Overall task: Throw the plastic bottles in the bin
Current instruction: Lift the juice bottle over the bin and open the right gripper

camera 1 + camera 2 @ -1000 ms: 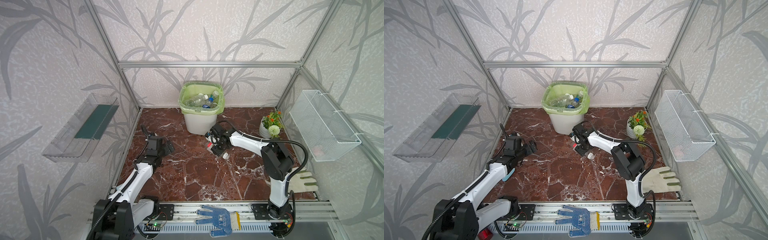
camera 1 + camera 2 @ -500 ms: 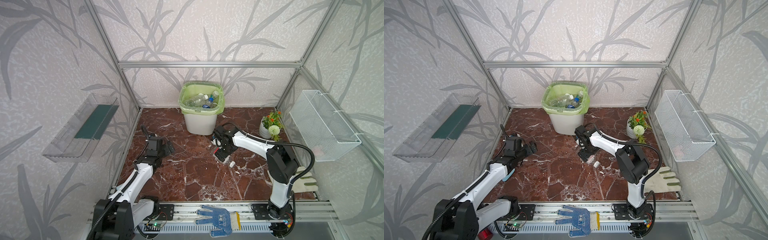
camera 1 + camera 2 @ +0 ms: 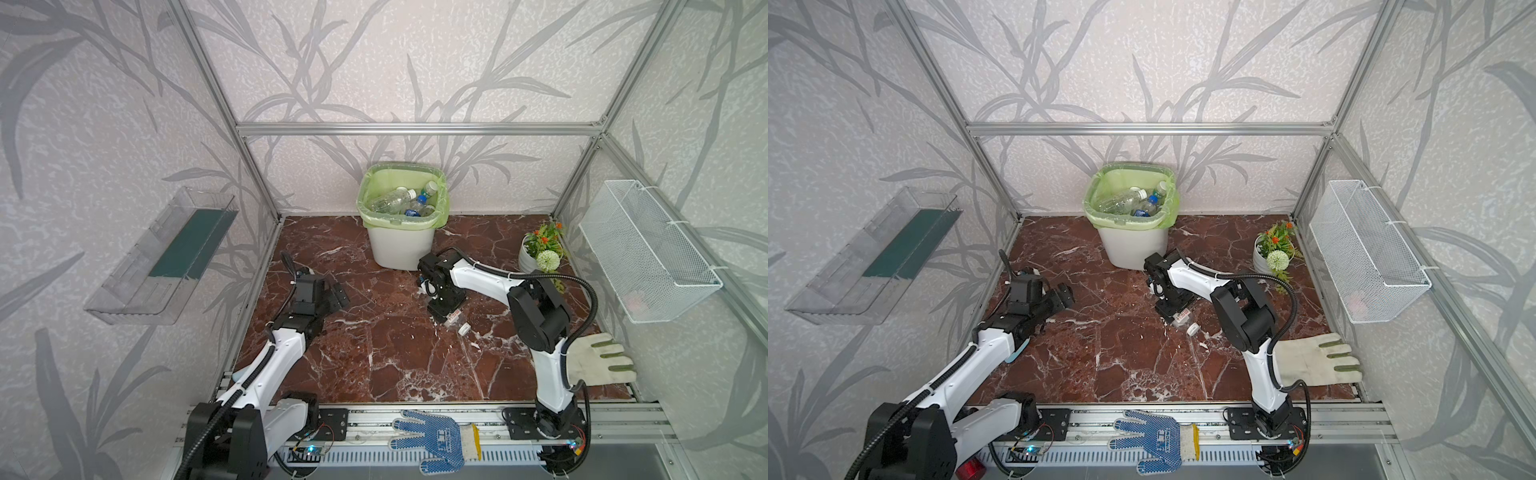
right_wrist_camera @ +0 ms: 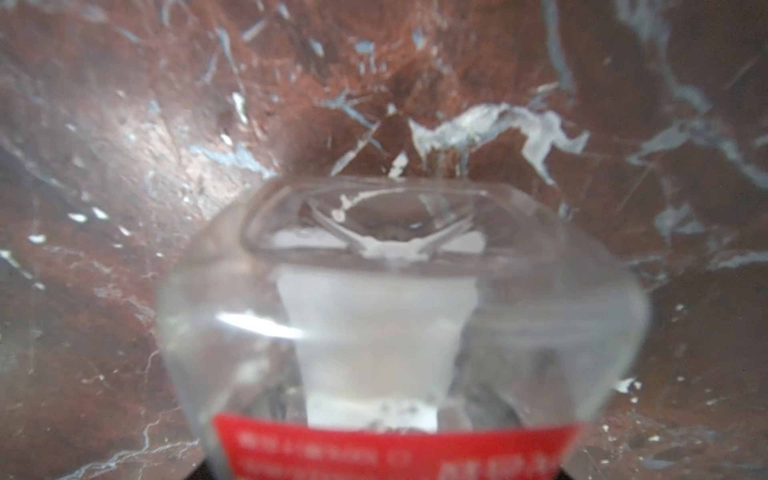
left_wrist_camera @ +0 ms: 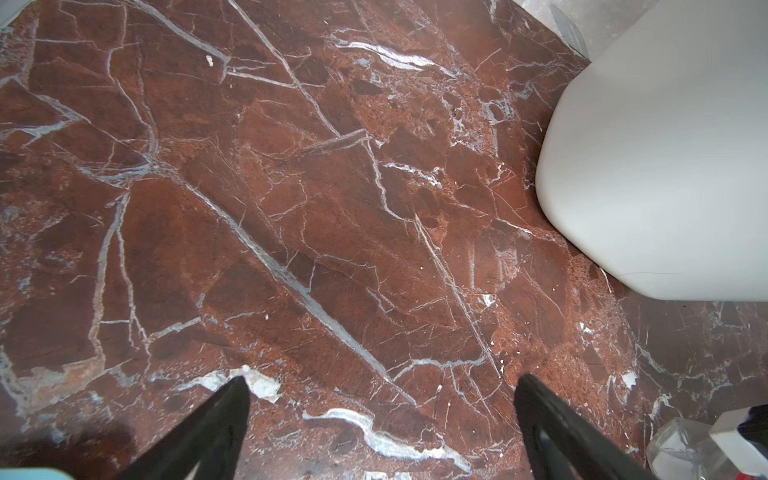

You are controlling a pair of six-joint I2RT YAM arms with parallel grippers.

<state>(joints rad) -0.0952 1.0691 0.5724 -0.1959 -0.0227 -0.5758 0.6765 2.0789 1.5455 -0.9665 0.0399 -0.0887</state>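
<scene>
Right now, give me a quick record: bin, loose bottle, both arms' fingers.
bin: upright by the back wall, green liner, several bottles inside
red-label bottle: clear, lying on the floor in front of the bin
right fingers: down over that bottle, still open but closing on its labelled body
left fingers: open, empty, above bare floor

Bottle (image 4: 399,324) blurred, cut off at edge, label (image 4: 395,453) print unreadable, right claw (image 3: 450,312) grip hidden.
</scene>
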